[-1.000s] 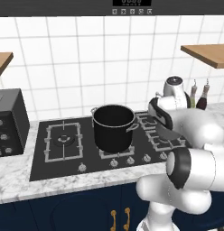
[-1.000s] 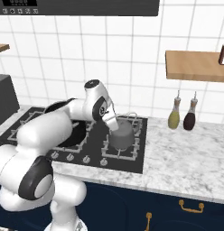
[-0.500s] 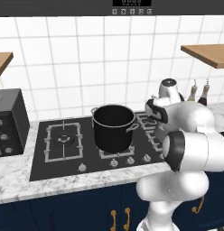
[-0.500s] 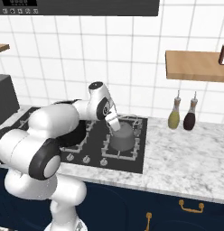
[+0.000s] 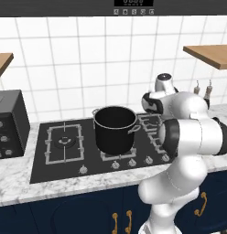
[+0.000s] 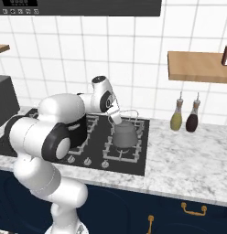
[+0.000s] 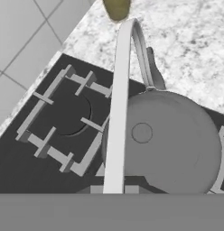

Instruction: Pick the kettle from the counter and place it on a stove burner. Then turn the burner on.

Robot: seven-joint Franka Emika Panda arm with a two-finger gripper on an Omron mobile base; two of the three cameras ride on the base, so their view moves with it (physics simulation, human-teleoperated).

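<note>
- Claw [image 6: 116, 115] at the end of the white robot arm sits right at the top of the thin arched wire handle, above the stove. I cannot tell if its two fingers are pinching the handle or have let go, because the fingertips are hidden.
- Just under the claw is the small squat grey metal kettle [image 6: 124, 135] with a knobbed lid. It sits on the near right grey square grate [image 6: 120, 151] of the black cooktop [image 6: 138, 161].
- From the hand view, the kettle [image 7: 170, 142] lies straight below the claw. The handle [image 7: 119, 103] runs in a long line from close by the camera out toward its far end by the marble.
- I think the kettle part is almost done. What is left is letting go and turning the burner on.
- The small round knobs [image 6: 87, 161] sit along the near edge of the cooktop, lower and nearer than the claw.
- A big black stockpot [image 5: 115, 129] stands on the middle grate, to the left of the kettle.
- The white-grey marble counter [image 6: 188, 160] spreads to the right. Two bottles [image 6: 176, 115] stand at its back, by the white tiled wall.
</note>
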